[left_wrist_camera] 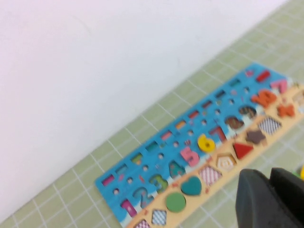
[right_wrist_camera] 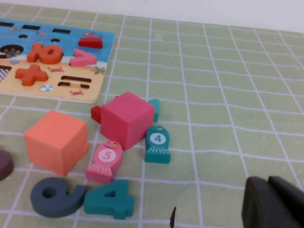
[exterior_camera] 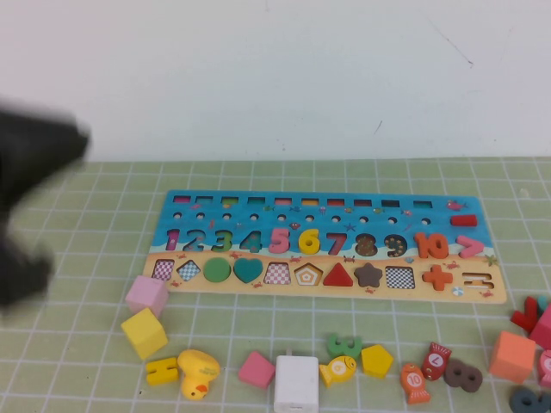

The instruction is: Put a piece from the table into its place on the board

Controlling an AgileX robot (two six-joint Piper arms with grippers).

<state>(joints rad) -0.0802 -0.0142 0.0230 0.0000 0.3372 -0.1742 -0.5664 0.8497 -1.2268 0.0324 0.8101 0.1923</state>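
Note:
The board (exterior_camera: 185, 203) lies across the middle of the green mat, blue above and tan below. The piece, a yellow "6" (exterior_camera: 308, 242) (left_wrist_camera: 206, 142), sits flat in the digit row between the pink 5 and the red 7. My left gripper (left_wrist_camera: 269, 175) is shut and empty, raised off the board on the near side of its tan strip. In the high view the left arm (exterior_camera: 34, 198) is a dark blur at the left edge. My right gripper (right_wrist_camera: 269, 182) is shut and empty, low over bare mat to the right of the board.
Loose pieces line the front of the mat: a pink cube (exterior_camera: 146, 294), a yellow cube (exterior_camera: 144, 332), a yellow duck (exterior_camera: 198, 372), a white block (exterior_camera: 296, 383) and a yellow pentagon (exterior_camera: 376, 360). An orange cube (right_wrist_camera: 57, 141), a magenta cube (right_wrist_camera: 127, 118) and fish pieces lie at the right.

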